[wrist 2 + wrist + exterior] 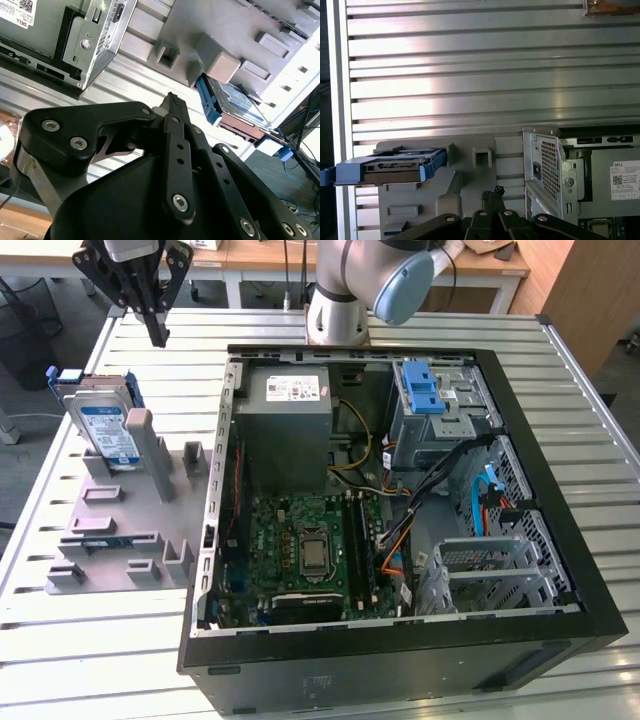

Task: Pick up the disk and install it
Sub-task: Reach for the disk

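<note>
- A ribbed silver aluminium desk of long parallel slats spans the scene, and glare brightens its slats in the first wrist view.
- Light wooden tables on white legs stand behind it.
- A brown wooden cabinet stands at the exterior view's right.
- Grey floor lies at the exterior view's left.

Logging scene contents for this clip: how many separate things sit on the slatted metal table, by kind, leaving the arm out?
grey slotted holder: 1
disk: 1, standing on edge in that holder
open computer case: 1
memory stick: 1, also in that holder
Total: 4
</note>
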Controlling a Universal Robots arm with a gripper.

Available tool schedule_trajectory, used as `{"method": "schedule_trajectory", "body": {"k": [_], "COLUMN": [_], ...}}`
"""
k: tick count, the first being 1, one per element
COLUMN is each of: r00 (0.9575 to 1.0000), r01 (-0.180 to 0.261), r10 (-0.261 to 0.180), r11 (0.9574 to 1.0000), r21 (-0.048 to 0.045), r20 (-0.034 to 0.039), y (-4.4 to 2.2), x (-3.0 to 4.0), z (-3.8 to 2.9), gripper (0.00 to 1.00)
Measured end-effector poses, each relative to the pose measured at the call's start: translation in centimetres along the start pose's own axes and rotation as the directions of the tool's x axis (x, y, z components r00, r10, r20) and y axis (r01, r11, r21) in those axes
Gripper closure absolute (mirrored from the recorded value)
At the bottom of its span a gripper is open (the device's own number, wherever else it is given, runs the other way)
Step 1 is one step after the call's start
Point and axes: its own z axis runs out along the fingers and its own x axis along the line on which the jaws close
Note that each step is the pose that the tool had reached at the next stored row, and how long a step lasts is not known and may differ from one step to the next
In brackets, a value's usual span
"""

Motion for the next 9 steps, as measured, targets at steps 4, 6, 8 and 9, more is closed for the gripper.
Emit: {"method": "schedule_trajectory", "body": {"k": [4,6,8,9], "r00": [1.0,1.0,1.0,1.0], "r01": [0.0,0.0,0.0,0.0], "r10": [0.0,0.0,0.0,0.0], "r11": [1.0,1.0,1.0,1.0], "r21": [0.0,0.0,0.0,0.0002], "r20": [-0.0004,-0.0006,-0.0008,-0.001], "y": [0.09,0.14,0.19,0.2], "x": [0.43,0.64,0.86,0.97], "z": [0.02,0.02,0.03,0.03], "gripper": [0.89,0.89,0.89,0.89]}}
